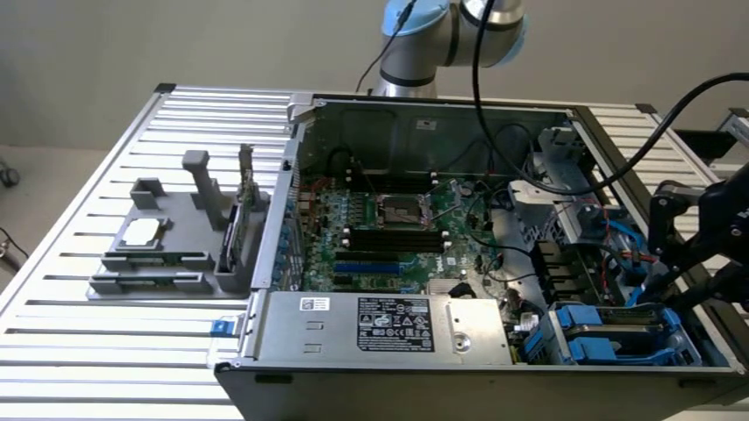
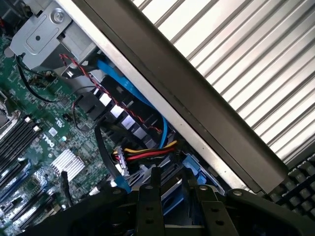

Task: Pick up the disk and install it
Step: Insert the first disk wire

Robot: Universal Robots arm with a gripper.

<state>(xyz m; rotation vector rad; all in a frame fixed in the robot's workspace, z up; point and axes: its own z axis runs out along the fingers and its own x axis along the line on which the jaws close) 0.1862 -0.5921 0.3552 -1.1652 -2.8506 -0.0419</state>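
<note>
Disk [image 1: 615,329] lay in its blue bracket in the corner of the computer case [image 1: 468,386] at the exterior view's lower right, just beside the power supply box [image 1: 387,326]. Gripper [image 2: 173,183] hovered over that corner, near the case's side wall, with jaws partly closed and most likely clamped on the disk. Judgement: the disk was in the bay, most likely held. Whether it was fully seated, I could not tell.
</note>
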